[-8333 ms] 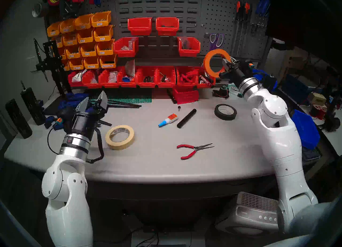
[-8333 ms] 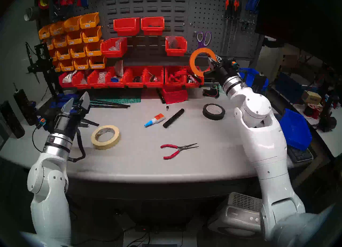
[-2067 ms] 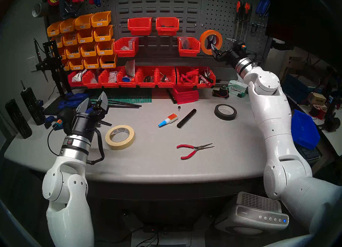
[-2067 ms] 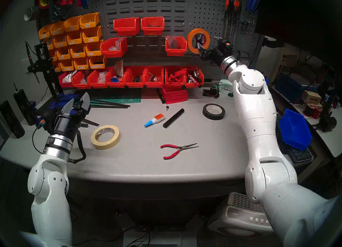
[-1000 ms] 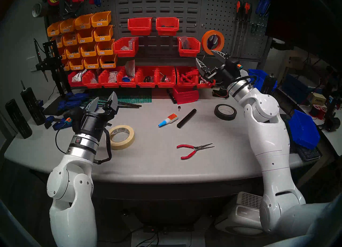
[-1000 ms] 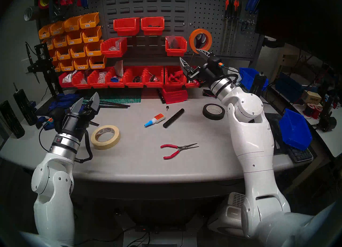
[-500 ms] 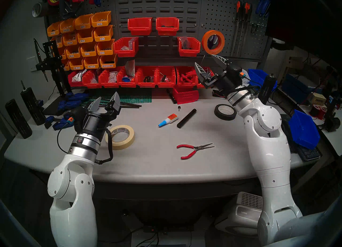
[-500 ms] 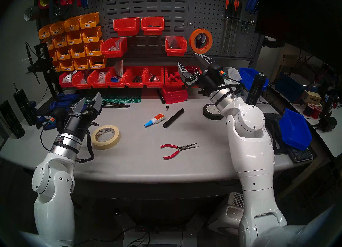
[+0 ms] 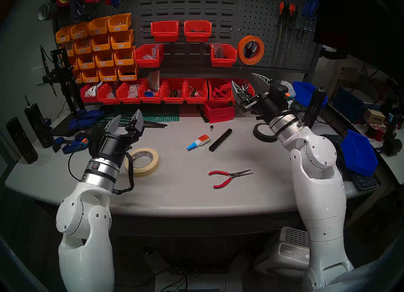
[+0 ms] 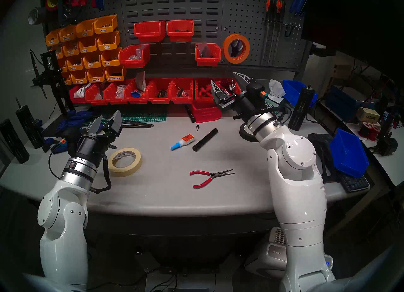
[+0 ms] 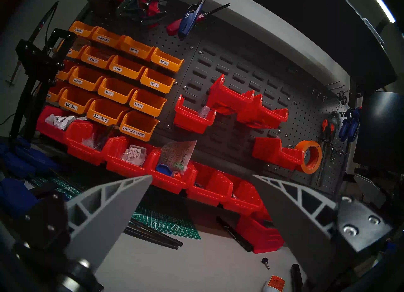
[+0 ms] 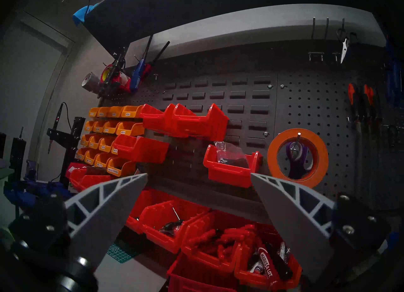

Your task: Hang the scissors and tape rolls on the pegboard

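Your right gripper (image 9: 247, 81) has its jaws wide apart and holds nothing; it is in the air in front of the lower row of red bins (image 9: 172, 91), pointing up toward the wall. Your left gripper (image 9: 127, 119) also has the jaws spread and empty, above the table (image 9: 185, 195) on the left side, in front of the green cutting mat (image 9: 157, 117).

Just beside your left wrist, the cream tape roll (image 9: 142, 162) lies flat on the table. A cable of the left arm crosses in front of its left edge.

On the pegboard (image 9: 269, 18), the orange tape roll (image 12: 297, 157) hangs on a metal hook (image 12: 299, 134), right of a red bin. Through its hole you see the purple handles of the scissors (image 12: 295, 160), which hang on the board behind the roll. The orange roll is well apart from your right fingertips.

On the table you also find the red-handled pliers (image 9: 229, 177) near the front middle, a glue bottle (image 9: 198, 141) and a black tube (image 9: 220, 139) behind them. A black tape roll (image 9: 263, 133) lies partly hidden under your right wrist.
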### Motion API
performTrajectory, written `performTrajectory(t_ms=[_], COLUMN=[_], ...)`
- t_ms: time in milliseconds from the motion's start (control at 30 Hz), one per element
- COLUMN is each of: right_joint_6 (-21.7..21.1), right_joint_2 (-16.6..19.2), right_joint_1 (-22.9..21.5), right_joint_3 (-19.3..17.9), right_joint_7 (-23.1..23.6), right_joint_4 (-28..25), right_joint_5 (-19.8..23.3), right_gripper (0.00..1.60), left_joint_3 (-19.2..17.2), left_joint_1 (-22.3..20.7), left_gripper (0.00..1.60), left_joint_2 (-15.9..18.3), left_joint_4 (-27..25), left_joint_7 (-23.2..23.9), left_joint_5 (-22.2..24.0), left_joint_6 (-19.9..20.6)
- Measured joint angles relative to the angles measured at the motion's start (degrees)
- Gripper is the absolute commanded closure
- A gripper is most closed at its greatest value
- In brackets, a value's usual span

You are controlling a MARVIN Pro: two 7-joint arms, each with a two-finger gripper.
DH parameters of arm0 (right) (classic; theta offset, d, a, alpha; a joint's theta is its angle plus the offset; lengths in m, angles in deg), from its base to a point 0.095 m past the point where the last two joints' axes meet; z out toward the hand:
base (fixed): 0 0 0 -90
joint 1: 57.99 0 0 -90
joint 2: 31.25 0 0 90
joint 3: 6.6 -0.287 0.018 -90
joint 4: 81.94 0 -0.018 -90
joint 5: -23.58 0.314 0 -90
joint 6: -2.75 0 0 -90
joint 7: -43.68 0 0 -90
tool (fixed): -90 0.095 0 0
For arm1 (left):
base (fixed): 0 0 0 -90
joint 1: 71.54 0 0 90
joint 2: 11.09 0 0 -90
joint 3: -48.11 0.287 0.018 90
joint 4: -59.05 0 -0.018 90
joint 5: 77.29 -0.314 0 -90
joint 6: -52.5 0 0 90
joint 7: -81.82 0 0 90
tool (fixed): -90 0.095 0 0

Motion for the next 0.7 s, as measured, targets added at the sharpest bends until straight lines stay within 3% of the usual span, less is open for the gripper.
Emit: performTrajectory(t_ms=[333,700], right_joint_6=[-6.9,-11.5], right_joint_2=[-1.3,-2.1], right_joint_1=[3.6,5.1], right_joint_3=[-0.3,-0.3], right_joint_7=[-3.8,-6.1], right_joint_4=[-6.3,-9.5], right_joint_5=[-1.9,-3.4], right_gripper=[0.0,0.0], left_joint_3=[-0.1,-0.1], left_joint_1=[0.2,0.3], left_gripper=[0.0,0.0], left_joint_2=[0.2,0.4], left_joint_4=[-0.2,-0.3], left_joint_7=[0.0,-0.1], left_joint_5=[0.2,0.4], left_joint_6=[0.3,0.5])
